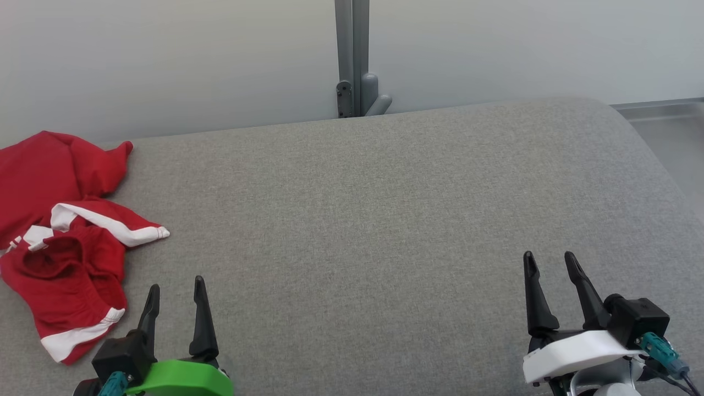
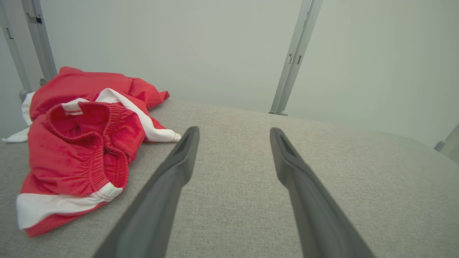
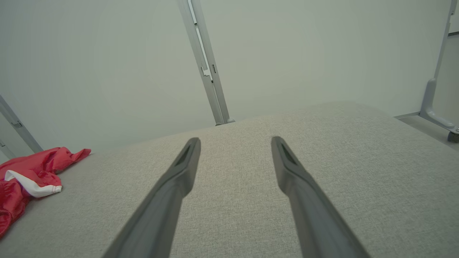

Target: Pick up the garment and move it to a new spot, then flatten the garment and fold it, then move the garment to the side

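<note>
The garment (image 1: 60, 231) is a pair of red shorts with white trim and an elastic waistband, lying crumpled at the far left of the grey padded table (image 1: 357, 220). It also appears in the left wrist view as the garment (image 2: 79, 143) and at the left edge of the right wrist view as the garment (image 3: 25, 179). My left gripper (image 1: 176, 283) stands open just right of the garment's near end, apart from it, with nothing between its fingers. Far off at the lower right, my right gripper (image 1: 549, 257) is open and holds nothing.
A grey metal post with a bracket (image 1: 355, 82) rises behind the table's far edge against a pale wall. The table's far right corner is rounded. Grey fabric stretches between the two grippers.
</note>
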